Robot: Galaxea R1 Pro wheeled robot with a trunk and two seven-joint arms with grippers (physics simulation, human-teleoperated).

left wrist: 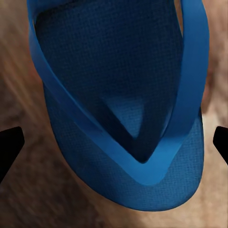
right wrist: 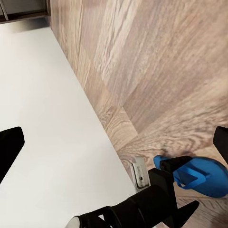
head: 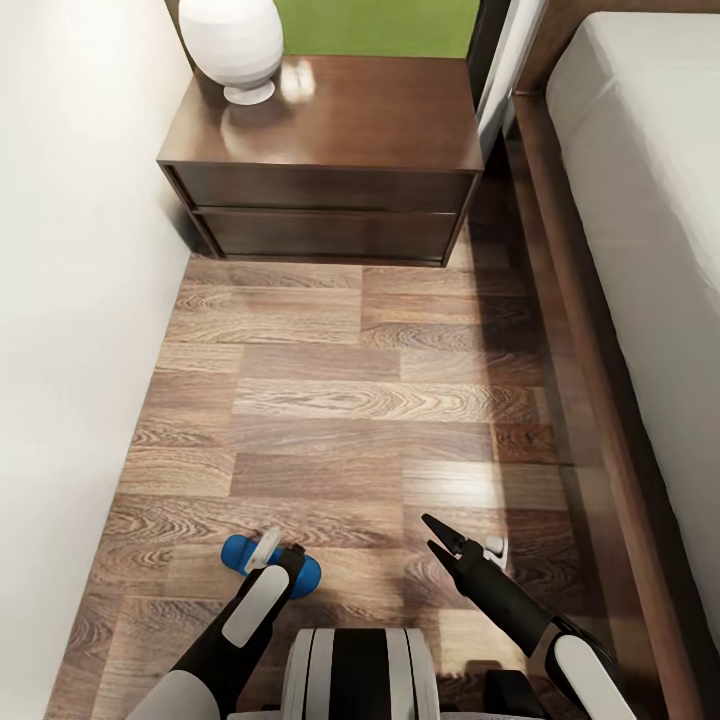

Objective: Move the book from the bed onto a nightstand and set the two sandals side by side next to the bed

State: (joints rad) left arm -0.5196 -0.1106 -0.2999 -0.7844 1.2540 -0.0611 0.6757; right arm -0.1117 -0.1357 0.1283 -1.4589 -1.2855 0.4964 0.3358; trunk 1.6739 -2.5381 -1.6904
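Your left gripper (head: 283,556) hid the middle of the blue sandal (head: 240,552) lying on the floor (head: 330,400) near the wall (head: 70,300); its fingers were spread, holding nothing. Your right gripper (head: 432,534) hung low beside the bed (head: 650,200), fingers parted and empty

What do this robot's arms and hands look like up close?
Both arms are glossy black with white oval panels. The left hand is black with a light-grey fitting beside it. The right hand ends in two slim, pointed black fingers, with a small white part behind them.
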